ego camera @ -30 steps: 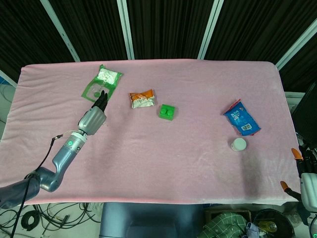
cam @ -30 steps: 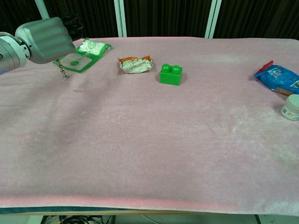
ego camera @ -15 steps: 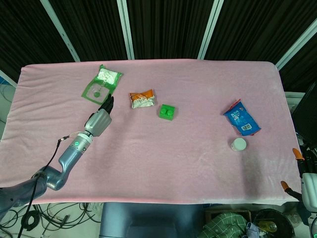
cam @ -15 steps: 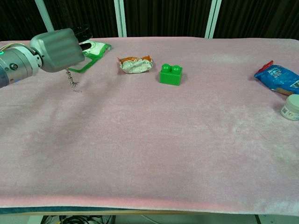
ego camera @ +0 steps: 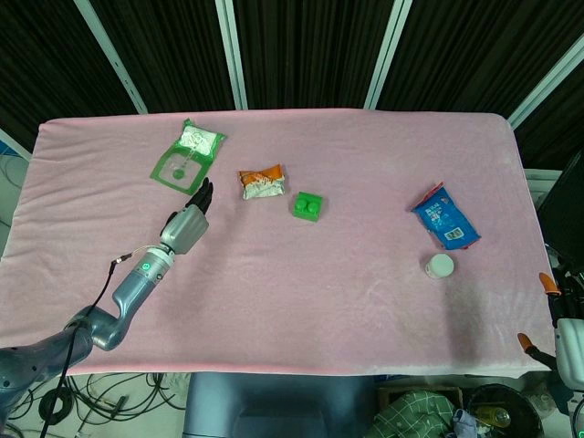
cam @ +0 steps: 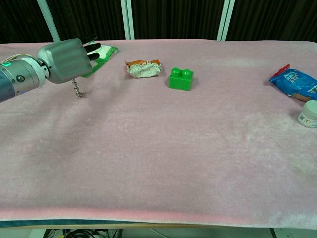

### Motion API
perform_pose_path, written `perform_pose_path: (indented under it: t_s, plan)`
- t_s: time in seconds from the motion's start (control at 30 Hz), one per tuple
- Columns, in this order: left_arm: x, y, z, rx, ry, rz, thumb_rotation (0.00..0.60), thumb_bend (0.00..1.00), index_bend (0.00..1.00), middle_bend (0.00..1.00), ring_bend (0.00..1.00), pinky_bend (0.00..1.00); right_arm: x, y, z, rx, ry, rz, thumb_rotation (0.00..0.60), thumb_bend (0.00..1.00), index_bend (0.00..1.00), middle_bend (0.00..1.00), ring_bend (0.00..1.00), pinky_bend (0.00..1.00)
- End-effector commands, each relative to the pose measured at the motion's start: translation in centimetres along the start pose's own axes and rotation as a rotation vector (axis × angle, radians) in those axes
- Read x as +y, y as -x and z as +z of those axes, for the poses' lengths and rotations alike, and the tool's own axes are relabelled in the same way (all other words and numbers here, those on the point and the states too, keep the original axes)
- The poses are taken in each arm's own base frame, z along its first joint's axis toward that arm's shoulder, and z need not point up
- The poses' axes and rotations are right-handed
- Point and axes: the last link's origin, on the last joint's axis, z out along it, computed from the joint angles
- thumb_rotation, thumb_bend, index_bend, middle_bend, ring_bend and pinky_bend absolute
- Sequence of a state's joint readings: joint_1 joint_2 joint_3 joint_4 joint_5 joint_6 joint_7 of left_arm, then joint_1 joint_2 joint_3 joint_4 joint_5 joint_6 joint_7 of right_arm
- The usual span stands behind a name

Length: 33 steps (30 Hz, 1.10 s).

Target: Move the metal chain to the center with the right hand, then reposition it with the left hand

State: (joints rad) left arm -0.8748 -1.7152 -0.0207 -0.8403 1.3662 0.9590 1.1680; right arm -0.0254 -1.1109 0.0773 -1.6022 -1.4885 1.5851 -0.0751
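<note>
A thin metal chain (cam: 77, 89) hangs from under my left hand (cam: 66, 60), pinched in its fingers. The chain's lower end touches the pink cloth (cam: 163, 144) at the left of the table. In the head view the left hand (ego camera: 185, 224) is just below the green packet, and it hides the chain there. Its dark fingers point toward the far edge. My right hand shows only at the right edge of the head view.
A green packet (cam: 99, 55) lies just behind the left hand. Right of it are a crumpled orange-white wrapper (cam: 143, 68) and a green brick (cam: 181, 79). A blue packet (cam: 294, 83) and a small white jar (cam: 309, 114) lie at the far right.
My left hand has moved right and a little nearer with the chain hanging from it. The chain's lower end has come down onto the cloth.
</note>
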Motion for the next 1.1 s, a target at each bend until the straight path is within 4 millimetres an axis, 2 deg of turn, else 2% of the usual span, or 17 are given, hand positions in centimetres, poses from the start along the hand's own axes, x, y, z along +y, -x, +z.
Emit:
perform_pose_path:
  t_s: [0.03, 0.63, 1.1]
  plan:
    - [0.21, 0.03, 0.06, 0.002, 0.005, 0.008, 0.600, 0.40, 0.58, 0.16, 0.00, 0.00, -0.03, 0.02, 0.00, 0.000, -0.001, 0.000, 0.600, 0.10, 0.00, 0.00, 0.00, 0.18]
    - [0.86, -0.21, 0.27, 0.020, 0.019, 0.019, 0.600, 0.40, 0.58, 0.16, 0.00, 0.00, -0.04, -0.08, -0.07, 0.003, -0.002, 0.002, 0.600, 0.10, 0.00, 0.00, 0.00, 0.18]
    - [0.51, -0.05, -0.09, 0.032, 0.015, 0.041, 0.600, 0.40, 0.58, 0.16, 0.00, 0.00, -0.11, -0.17, -0.12, 0.007, -0.007, 0.005, 0.600, 0.10, 0.00, 0.00, 0.00, 0.18]
